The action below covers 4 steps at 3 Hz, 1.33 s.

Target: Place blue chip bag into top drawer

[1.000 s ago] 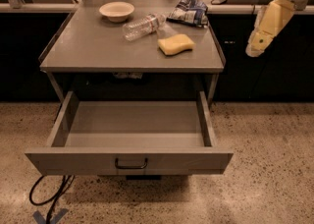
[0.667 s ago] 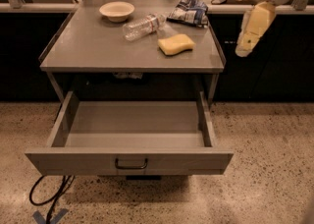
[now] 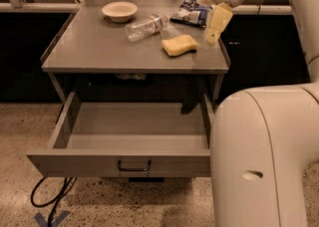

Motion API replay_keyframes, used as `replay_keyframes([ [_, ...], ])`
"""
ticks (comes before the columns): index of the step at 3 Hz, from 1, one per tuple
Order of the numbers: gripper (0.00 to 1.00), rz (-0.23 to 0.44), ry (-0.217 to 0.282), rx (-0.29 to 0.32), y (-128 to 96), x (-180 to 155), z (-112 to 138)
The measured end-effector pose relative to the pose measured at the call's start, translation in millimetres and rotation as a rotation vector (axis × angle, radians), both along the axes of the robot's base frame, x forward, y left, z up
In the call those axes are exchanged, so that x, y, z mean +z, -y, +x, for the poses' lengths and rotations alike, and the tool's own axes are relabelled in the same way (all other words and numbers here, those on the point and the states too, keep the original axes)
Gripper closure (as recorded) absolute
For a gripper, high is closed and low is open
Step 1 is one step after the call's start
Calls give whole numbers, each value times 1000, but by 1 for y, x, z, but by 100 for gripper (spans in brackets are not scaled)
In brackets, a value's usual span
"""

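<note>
The blue chip bag (image 3: pixel 192 12) lies flat at the back right of the grey table top (image 3: pixel 99 47), dark blue with white patches. My gripper (image 3: pixel 215 24) hangs over the table's right edge, just right of and in front of the bag, above and to the right of the yellow sponge (image 3: pixel 179 45). It holds nothing that I can see. The top drawer (image 3: pixel 134 126) under the table top is pulled out wide and its inside is bare. Its flat front panel (image 3: pixel 75 164) carries a small dark wire handle (image 3: pixel 133 166).
A clear plastic bottle (image 3: pixel 145 26) lies on its side mid-table and a white bowl (image 3: pixel 119 10) stands at the back. A large cream segment of my arm (image 3: pixel 264 161) fills the lower right and covers the drawer's right end. A black cable (image 3: pixel 50 196) lies on the floor at the lower left.
My gripper has moved left, from beside the table to over its right edge next to the bag. A large arm segment has come into the lower right foreground. The objects have not moved.
</note>
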State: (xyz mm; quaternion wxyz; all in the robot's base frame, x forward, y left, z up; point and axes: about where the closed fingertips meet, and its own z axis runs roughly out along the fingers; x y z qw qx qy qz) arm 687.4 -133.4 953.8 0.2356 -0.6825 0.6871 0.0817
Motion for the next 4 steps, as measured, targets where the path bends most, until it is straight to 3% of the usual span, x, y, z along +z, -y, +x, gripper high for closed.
replay_keyframes([
  [1, 0, 63, 81, 13, -15, 28, 9],
  [2, 0, 73, 99, 5, -19, 27, 17],
  [3, 0, 82, 193, -7, -7, 51, 22],
  [4, 0, 71, 366, -71, 16, 113, 23],
])
